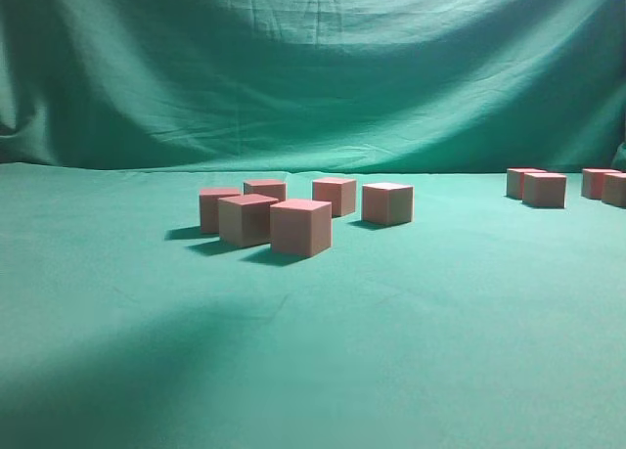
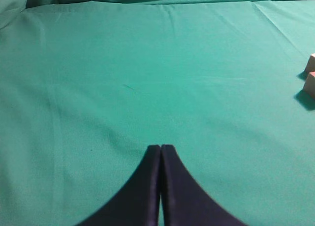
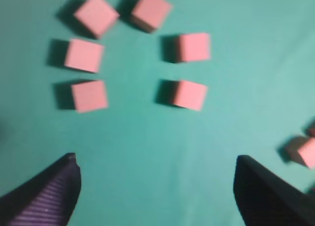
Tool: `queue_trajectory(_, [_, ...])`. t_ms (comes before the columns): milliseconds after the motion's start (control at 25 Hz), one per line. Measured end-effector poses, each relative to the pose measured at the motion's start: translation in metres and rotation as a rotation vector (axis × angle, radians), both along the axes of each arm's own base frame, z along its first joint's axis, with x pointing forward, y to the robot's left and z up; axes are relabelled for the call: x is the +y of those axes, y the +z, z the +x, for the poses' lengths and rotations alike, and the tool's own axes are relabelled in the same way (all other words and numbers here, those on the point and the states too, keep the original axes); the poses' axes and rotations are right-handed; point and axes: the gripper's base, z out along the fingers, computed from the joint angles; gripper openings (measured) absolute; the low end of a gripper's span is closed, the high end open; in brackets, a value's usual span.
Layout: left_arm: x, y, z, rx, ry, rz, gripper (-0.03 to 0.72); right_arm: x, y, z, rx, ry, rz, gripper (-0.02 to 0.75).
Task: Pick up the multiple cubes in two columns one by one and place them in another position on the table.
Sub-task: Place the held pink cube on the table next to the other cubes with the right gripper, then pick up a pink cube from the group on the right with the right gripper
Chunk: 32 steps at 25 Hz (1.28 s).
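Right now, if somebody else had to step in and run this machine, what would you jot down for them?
Left gripper: shut, empty, low over bare green table.
Right gripper: open wide, empty, looking down on the middle group of cubes.
Cubes: six sit in a loose two-column cluster mid-table. Four more stand apart in a small group at the far right, near the backdrop.
Done: apparently four cubes moved to the right-hand spot, judging by the layout.
Left: the six in the middle, one at a time; none is held at this moment.
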Motion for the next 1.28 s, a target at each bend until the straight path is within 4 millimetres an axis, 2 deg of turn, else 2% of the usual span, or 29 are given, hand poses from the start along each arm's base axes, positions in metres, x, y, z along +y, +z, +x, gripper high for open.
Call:
queue_trajectory(200, [0.000, 0.000, 0.000, 0.000, 0.000, 0.000, 0.000, -0.070, 0.033, 0.023, -0.065, -0.256, 0.068, 0.581])
queue_trajectory(320, [0.000, 0.000, 0.000, 0.000, 0.000, 0.000, 0.000, -0.115, 0.037, 0.042, -0.073, -0.434, 0.086, 0.581])
queue_trajectory(480, [0.000, 0.000, 0.000, 0.000, 0.000, 0.000, 0.000, -0.159, 0.031, 0.061, -0.028, -0.615, 0.185, 0.581])
queue_trajectory(600, [0.000, 0.000, 0.000, 0.000, 0.000, 0.000, 0.000, -0.170, 0.017, 0.079, 0.009, -0.673, 0.264, 0.581])
queue_trajectory(680, [0.000, 0.000, 0.000, 0.000, 0.000, 0.000, 0.000, -0.169, 0.003, 0.091, 0.032, -0.677, 0.277, 0.581])
queue_trajectory(960, [0.000, 0.000, 0.000, 0.000, 0.000, 0.000, 0.000, -0.160, -0.067, 0.136, 0.090, -0.715, 0.275, 0.581])
queue_trajectory(1080, [0.000, 0.000, 0.000, 0.000, 0.000, 0.000, 0.000, -0.157, -0.096, 0.151, 0.106, -0.740, 0.275, 0.581])
queue_trajectory(1280, [0.000, 0.000, 0.000, 0.000, 0.000, 0.000, 0.000, -0.155, -0.132, 0.166, 0.114, -0.754, 0.271, 0.581])
